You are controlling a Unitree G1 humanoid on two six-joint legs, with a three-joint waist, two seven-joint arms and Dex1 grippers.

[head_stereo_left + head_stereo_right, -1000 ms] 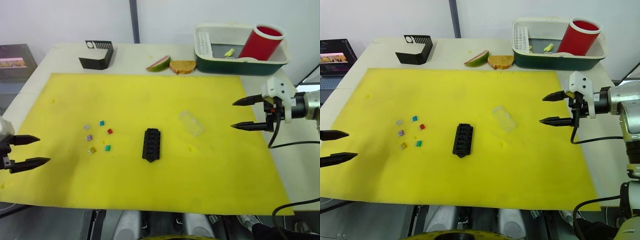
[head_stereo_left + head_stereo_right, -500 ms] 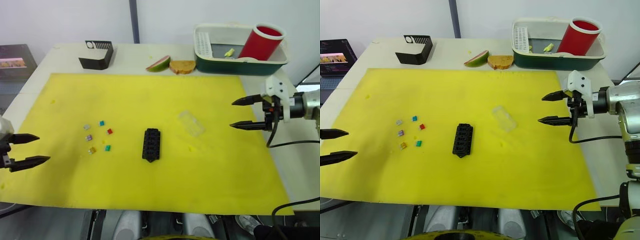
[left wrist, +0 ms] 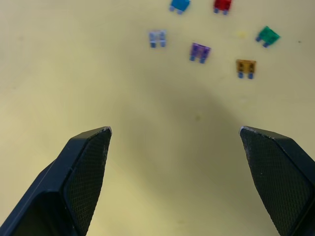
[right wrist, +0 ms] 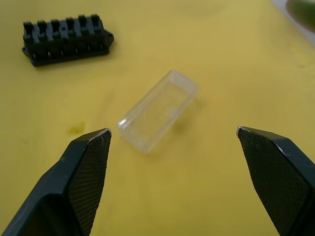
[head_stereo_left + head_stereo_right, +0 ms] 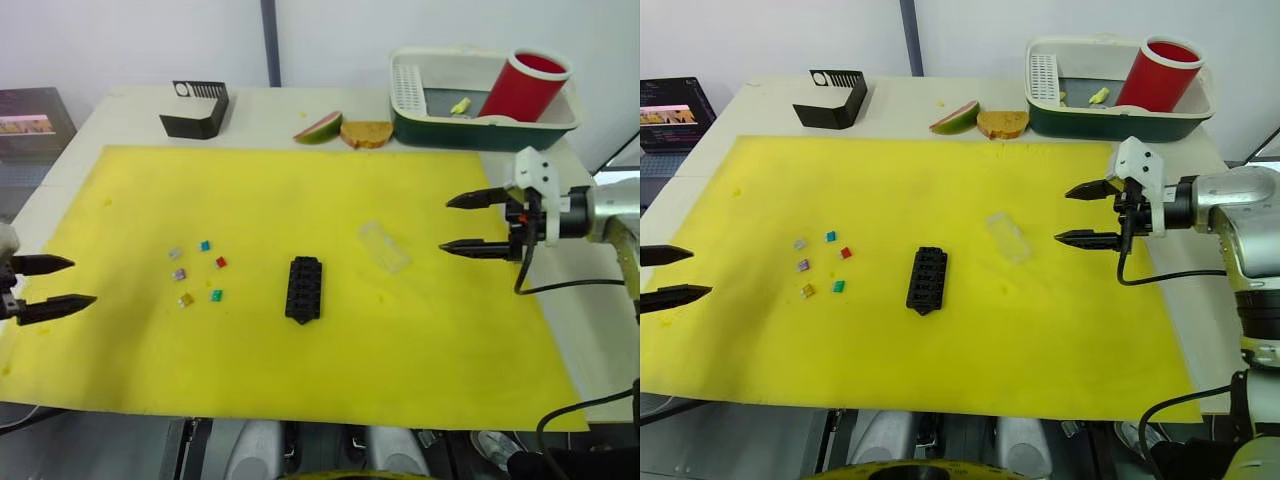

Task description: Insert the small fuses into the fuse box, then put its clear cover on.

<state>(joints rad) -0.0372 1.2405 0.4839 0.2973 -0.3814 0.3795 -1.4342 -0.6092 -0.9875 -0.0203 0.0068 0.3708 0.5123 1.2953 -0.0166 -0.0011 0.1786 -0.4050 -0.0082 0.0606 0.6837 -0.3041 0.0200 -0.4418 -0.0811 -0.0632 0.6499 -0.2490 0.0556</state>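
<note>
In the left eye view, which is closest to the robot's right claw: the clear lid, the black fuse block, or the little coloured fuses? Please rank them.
From the right gripper:
1. The clear cover, just to its left.
2. The fuse box, mid-mat.
3. The small fuses, far left, nearer the left gripper.

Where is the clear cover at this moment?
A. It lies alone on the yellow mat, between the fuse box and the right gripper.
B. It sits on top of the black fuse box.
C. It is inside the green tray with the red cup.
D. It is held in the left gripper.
A. The clear cover lies bare on the yellow mat, apart from the fuse box, with the open right gripper nearby and not touching it.
</note>
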